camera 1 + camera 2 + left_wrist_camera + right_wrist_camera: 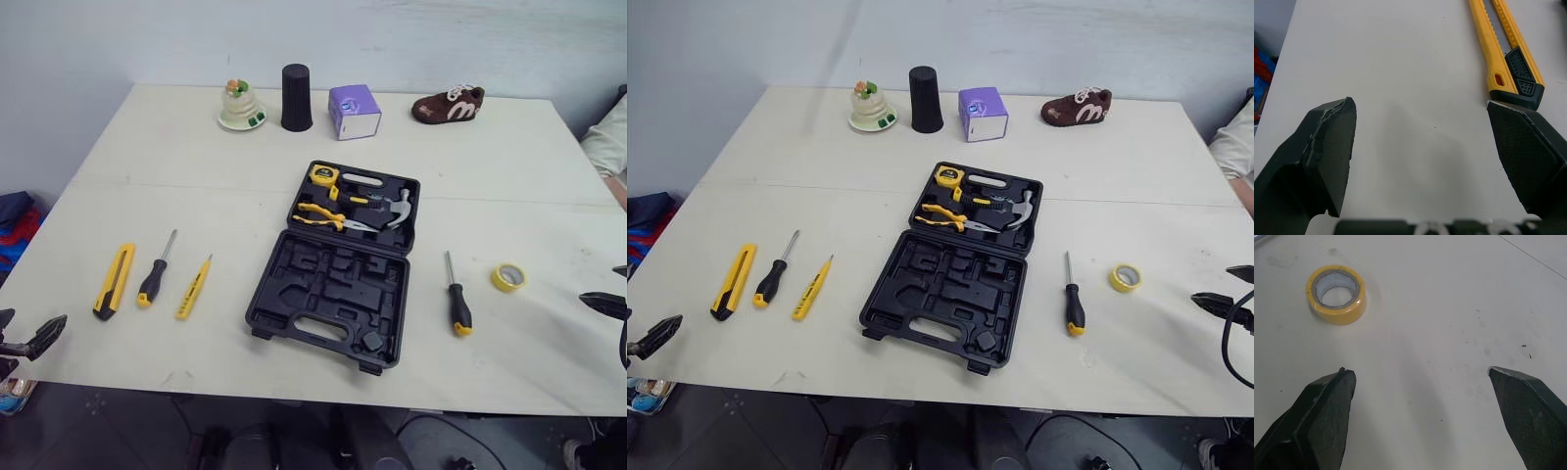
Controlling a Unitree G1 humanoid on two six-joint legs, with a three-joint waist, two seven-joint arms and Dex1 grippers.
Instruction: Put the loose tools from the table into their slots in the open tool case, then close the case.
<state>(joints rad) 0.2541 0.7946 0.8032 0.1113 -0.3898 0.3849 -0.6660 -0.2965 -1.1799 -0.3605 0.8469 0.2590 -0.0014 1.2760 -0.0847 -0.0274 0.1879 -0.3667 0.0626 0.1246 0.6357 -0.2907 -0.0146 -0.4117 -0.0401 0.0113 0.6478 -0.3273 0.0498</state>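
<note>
Here's the tool case [328,282] lying wide open in the middle of the table [147,147], lid half on the far side, tray half towards the robot, so every slot can be reached from above; the far half already carries a tape measure [323,175], pliers [321,217] and a hammer [392,209], while the near half shows bare moulded recesses, so by my reckoning the packing has barely begun; off to the case's left three tools lie roughly side by side, a yellow knife [114,280] farthest out, then a black-handled screwdriver [155,274], then a slim yellow screwdriver [193,287] nearest the case; to the case's right sit a second black-handled screwdriver [456,299] and, beyond it, a roll of yellow tape [501,283]; all five are apart from one another and lie flat, which should make each an easy single pick; the left gripper [1419,102] hovers low beyond the knife on the case's left, fingers spread wide and empty, with the knife's butt end just off one fingertip; the right gripper [1419,370] waits past the tape on the case's right, fingers also wide apart with nothing between them; each arm looks lined up for the outermost item on its own side; the lid can't close until those recesses are filled.
</note>
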